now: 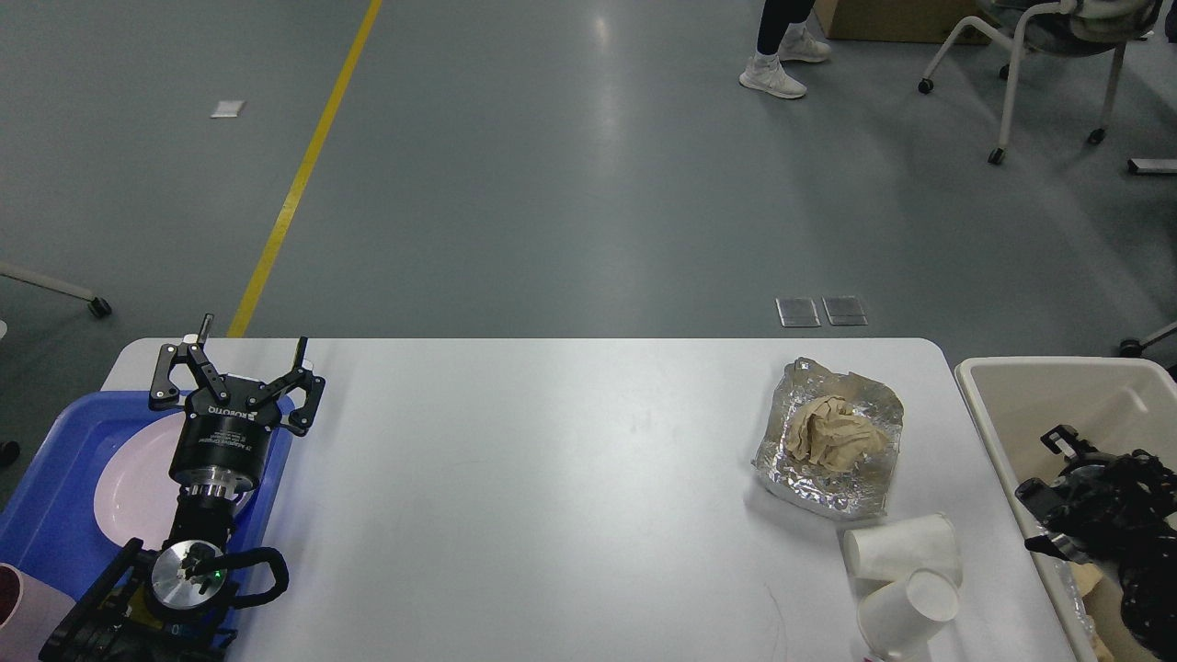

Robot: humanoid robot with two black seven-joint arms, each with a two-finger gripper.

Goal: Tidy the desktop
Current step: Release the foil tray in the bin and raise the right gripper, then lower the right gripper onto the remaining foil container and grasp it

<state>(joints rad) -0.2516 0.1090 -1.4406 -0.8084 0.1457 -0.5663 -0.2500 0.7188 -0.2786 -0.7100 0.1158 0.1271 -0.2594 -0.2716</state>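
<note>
The white desktop (552,478) carries a sheet of crumpled foil (782,473) with a wad of brown paper (832,432) on it, near the right end. Two white paper cups lie on their sides in front of the foil, one (899,545) behind the other (910,602). My left gripper (254,349) stands open and empty over the back right corner of the blue tray (55,496). My right gripper (1046,464) hangs over the beige bin (1011,377), its fingers apart with nothing seen between them.
A pink plate (129,487) lies in the blue tray and a pink cup (18,611) stands at its near left corner. The bin holds brown paper and foil scraps (1071,570). A person's feet (777,74) and a wheeled chair (1039,55) are on the floor beyond.
</note>
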